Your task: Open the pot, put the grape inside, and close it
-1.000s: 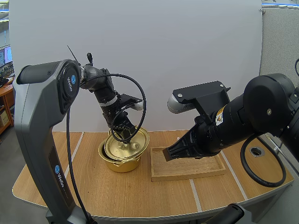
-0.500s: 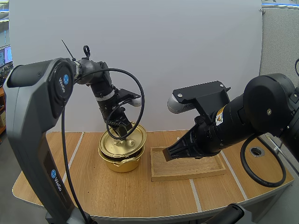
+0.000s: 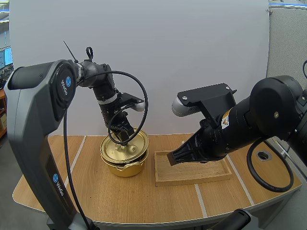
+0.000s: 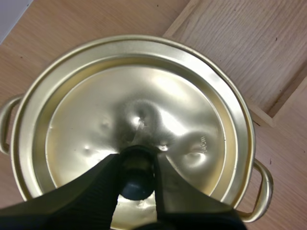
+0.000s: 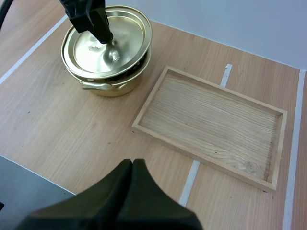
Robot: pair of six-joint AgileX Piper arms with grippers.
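The gold pot (image 3: pixel 123 166) stands on the table left of the wooden tray (image 3: pixel 192 178). Its gold lid (image 3: pixel 125 146) lies over the rim, slightly tipped away from the tray. My left gripper (image 3: pixel 123 137) is shut on the lid's black knob (image 4: pixel 136 178), one finger (image 4: pixel 103 184) on each side of it. The lid (image 4: pixel 144 105) covers the pot's mouth, hiding the inside. My right gripper (image 3: pixel 170 158) hovers shut over the tray's left end, its fingers (image 5: pixel 133 165) together as one wedge. From the right wrist I see the pot (image 5: pixel 110 85), the lid (image 5: pixel 122 36) and my left gripper (image 5: pixel 103 34) on the knob.
The tray (image 5: pixel 211 120) holds nothing and lies right of the pot. The pot's two side handles (image 4: pixel 263 184) stick out. Bare wooden table (image 3: pixel 144 201) with pale stripes runs to the front edge. My left arm reaches down from the front left.
The lid was steeply tilted against the pot a second ago; it now lies nearly flat over the rim. My left gripper shifted slightly left with it. The right arm stayed still.
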